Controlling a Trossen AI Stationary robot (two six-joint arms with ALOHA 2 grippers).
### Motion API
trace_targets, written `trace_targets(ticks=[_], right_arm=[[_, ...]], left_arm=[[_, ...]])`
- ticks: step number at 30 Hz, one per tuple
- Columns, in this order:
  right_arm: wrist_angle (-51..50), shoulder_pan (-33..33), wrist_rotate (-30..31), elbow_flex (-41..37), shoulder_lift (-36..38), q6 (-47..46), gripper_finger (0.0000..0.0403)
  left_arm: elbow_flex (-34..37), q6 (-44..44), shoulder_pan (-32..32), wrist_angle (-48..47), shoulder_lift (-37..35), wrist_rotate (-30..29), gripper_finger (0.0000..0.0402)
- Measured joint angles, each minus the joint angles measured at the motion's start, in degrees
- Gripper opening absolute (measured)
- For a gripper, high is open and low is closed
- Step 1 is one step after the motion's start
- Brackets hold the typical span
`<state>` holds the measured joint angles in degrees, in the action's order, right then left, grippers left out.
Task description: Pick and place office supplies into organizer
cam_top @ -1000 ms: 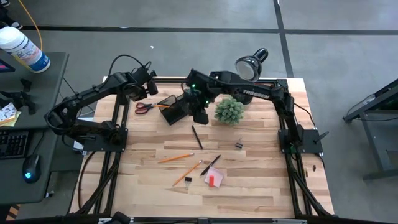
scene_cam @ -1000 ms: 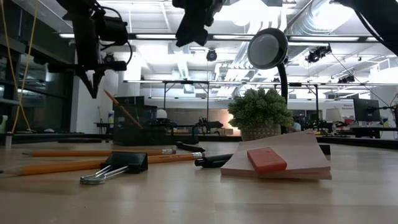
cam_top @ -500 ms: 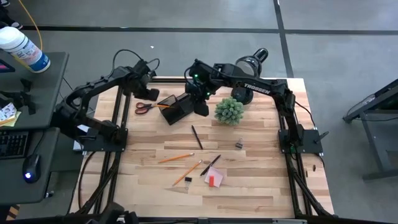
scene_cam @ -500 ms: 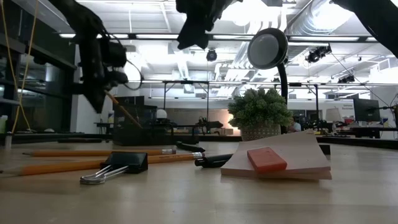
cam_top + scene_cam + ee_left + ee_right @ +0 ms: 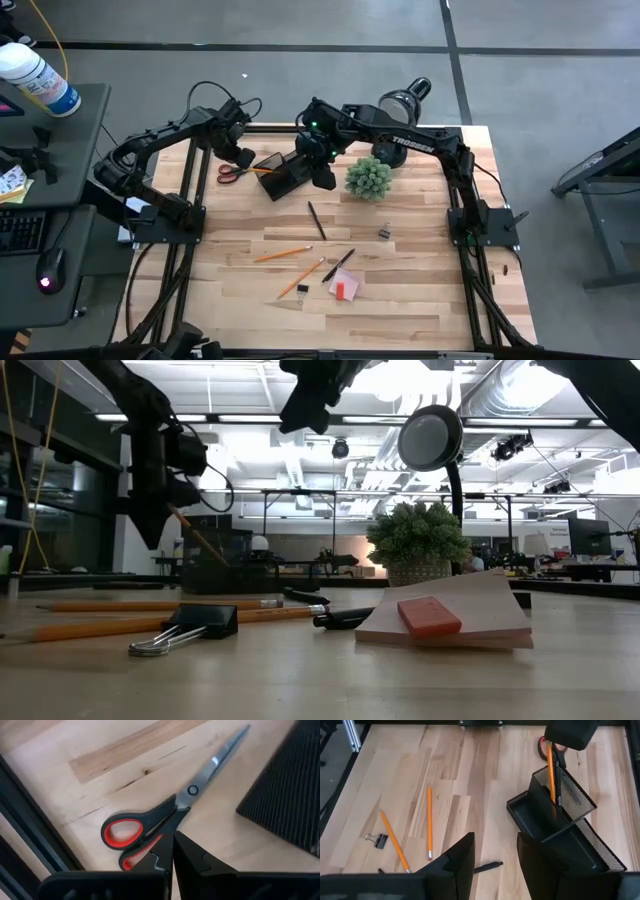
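Left gripper (image 5: pixel 172 851) shut, empty, over scissors (image 5: pixel 172 812); right gripper (image 5: pixel 495 851) held open, seemingly empty, above organizer (image 5: pixel 560 822).

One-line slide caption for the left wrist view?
Shut left gripper poised over red-and-black-handled scissors lying on the wooden table.

A green plant (image 5: pixel 368 178) sits beside a black desk lamp (image 5: pixel 403 101)

grey floor (image 5: pixel 300 25), side desk (image 5: pixel 85 105), ceiling lights (image 5: pixel 270 418)
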<state>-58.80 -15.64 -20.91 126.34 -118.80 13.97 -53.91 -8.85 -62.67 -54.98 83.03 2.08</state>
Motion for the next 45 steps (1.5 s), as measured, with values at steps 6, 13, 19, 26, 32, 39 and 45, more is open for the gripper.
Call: trace_targets(ticks=[6,13,19,26,32,39,45], right_arm=[[0.00,0.00,-0.26,0.00,0.00,0.03,0.0139],[0.00,-0.12,-0.28,0.00,-0.02,0.03,0.0139],[0.00,-0.22,-0.28,0.00,-0.02,0.03,0.0139],[0.00,-0.22,-0.28,0.00,-0.02,-0.08,0.0139],[0.58,-0.22,-0.27,0.00,-0.04,-0.06,0.0139],[3.60,-0.52,1.03,0.00,-0.07,0.00,0.0139],[4.45,-1.25,1.35,0.00,-0.07,0.01,0.0139]], left_arm=[[0.00,-13.50,0.04,2.43,1.38,2.22,0.0001],[-0.02,-32.25,0.07,-0.10,1.51,0.17,0.0001],[-0.02,-64.13,0.02,-2.34,1.51,-1.51,0.0001],[-0.02,-73.78,0.11,0.83,1.51,5.56,0.0001],[-0.02,-69.84,0.07,1.03,1.49,4.33,0.0001],[-0.02,-59.20,0.04,1.13,1.48,-7.98,0.0001],[-0.02,-49.28,0.06,5.06,1.48,-11.60,0.0001]])
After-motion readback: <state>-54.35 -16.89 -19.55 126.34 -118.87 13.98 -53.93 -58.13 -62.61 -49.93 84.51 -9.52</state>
